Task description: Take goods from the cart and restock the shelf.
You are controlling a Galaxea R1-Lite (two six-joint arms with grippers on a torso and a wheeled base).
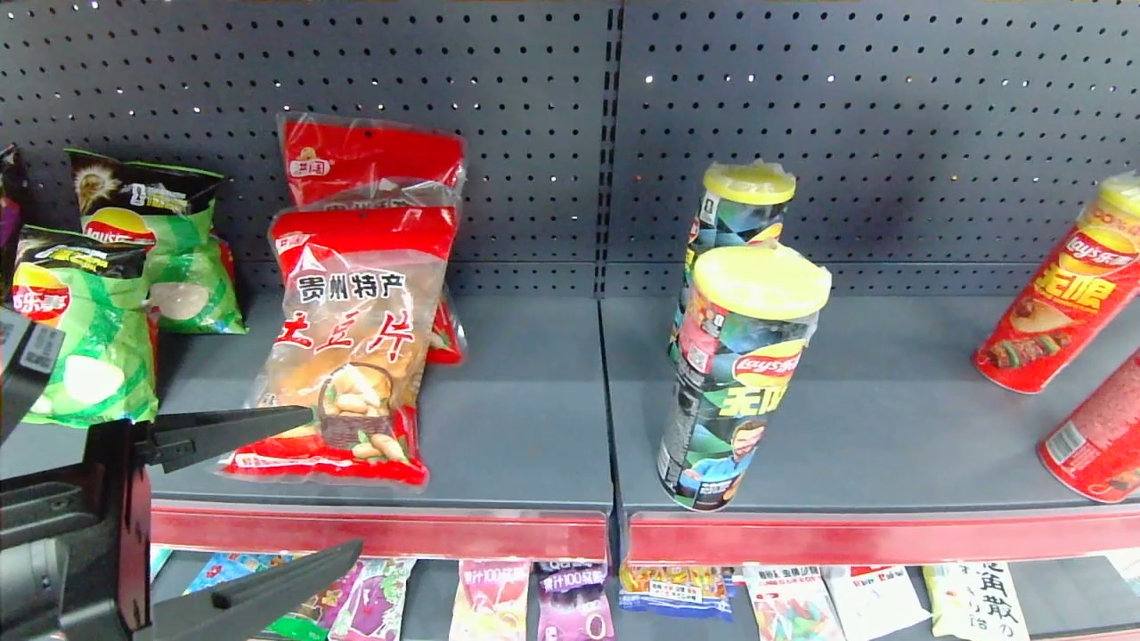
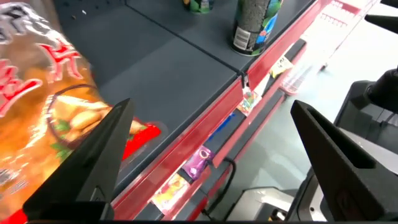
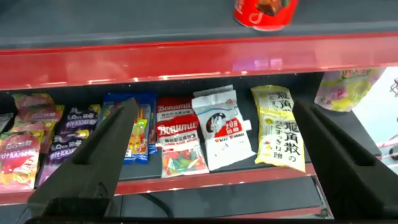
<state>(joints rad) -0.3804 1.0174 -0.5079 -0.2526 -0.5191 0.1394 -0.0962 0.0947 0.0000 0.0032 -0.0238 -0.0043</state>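
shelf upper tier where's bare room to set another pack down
Widest bare shelf lies between the blue-green canisters and the red canisters. A second gap sits between the red potato-slice bag and those canisters. Crowded at the left, around the green chip bags.

Materials and finishes at the shelf (image 1: 525, 401).
Matt grey painted metal on deck and perforated back panel (image 1: 499, 80); glossy red plastic along the front strip (image 1: 383, 531); crinkled glossy film, clear and red, on the crisp bag (image 1: 352, 347); shiny film on the green bags (image 1: 98, 347); smooth printed wrap on the canister (image 1: 730, 401), yellow plastic on its lid (image 1: 760, 280); matt black plastic on the fingers (image 1: 232, 429) of the left claw (image 1: 337, 479).
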